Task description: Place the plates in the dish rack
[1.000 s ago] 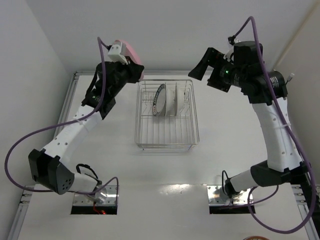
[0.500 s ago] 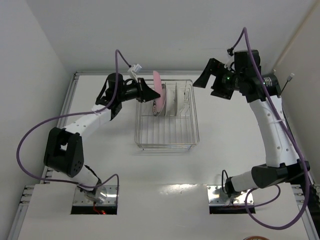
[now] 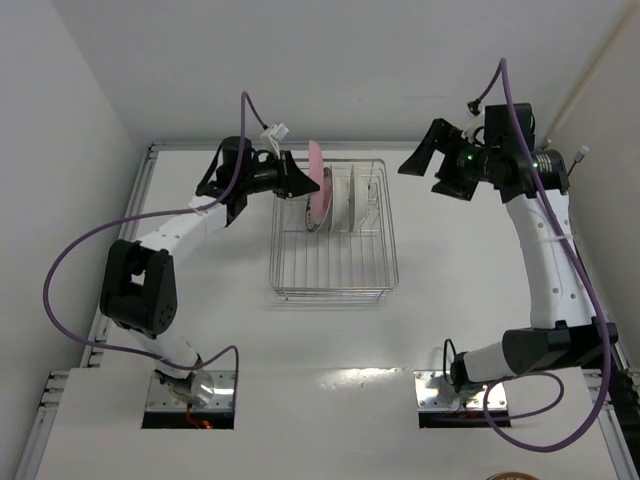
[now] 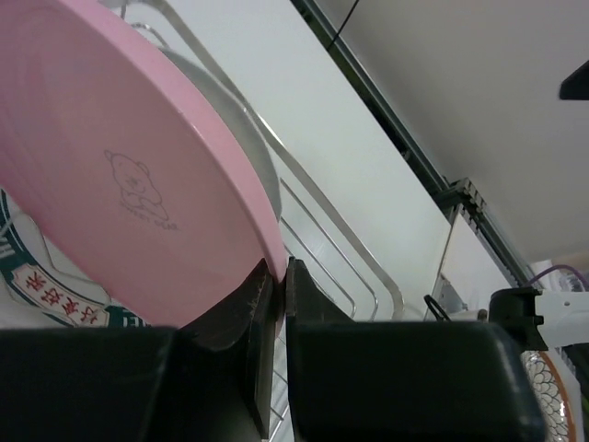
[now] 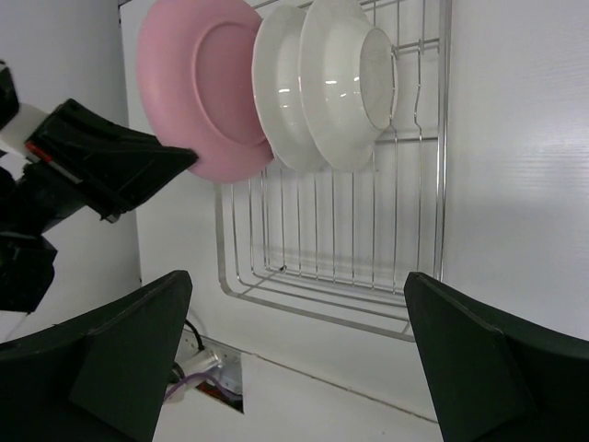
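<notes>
Though the right claw (image 5: pixel 296 295) gapes, the left claw (image 4: pixel 278 287) clamps the pink plate (image 4: pixel 138 175) by its edge.

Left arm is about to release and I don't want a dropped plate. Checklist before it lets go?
1. Left gripper shut on the rim of the pink plate: ok.
2. Pink plate upright, roughly parallel to the white plates: ok.
3. Its lower edge seated between the prongs of the rack: cannot tell, hidden.
4. Gap to the lettered plate: cannot tell, the two overlap in the left wrist view.
5. Right gripper open and off to the rack's right: ok.
</notes>
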Robot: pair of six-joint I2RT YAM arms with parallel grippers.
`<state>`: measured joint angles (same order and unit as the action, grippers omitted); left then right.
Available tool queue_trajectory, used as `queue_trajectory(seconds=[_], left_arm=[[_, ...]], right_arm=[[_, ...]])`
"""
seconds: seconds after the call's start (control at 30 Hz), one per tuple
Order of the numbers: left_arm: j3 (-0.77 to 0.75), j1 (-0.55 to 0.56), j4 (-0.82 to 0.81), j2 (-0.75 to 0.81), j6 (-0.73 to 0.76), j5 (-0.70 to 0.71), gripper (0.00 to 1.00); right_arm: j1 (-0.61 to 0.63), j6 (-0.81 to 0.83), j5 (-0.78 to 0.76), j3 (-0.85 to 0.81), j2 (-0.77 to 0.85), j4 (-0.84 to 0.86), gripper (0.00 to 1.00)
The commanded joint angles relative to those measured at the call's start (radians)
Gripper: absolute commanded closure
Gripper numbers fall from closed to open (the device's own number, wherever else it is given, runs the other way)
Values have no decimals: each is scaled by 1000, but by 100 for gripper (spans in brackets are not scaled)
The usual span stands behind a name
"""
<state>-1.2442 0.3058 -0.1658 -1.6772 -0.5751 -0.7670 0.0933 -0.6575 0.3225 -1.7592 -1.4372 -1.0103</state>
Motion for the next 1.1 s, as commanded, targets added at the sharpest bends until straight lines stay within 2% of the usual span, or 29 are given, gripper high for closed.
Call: queue_trajectory(seconds=[0.0,0.27,0.7,1.07], left_arm=[[-95,-10,-3,82,69,21,100],[-141,-10,9,126,61,32,100],[43,-10,45,166,95,81,100],[172,-10,-18,175,66,81,100]], right_arm=[[-18,15,59,26,11,67,0],[-37,15,81,26,-17,67,0],[-55,33,90,62,3,56,0],[-82,42,90,72,21,47,0]])
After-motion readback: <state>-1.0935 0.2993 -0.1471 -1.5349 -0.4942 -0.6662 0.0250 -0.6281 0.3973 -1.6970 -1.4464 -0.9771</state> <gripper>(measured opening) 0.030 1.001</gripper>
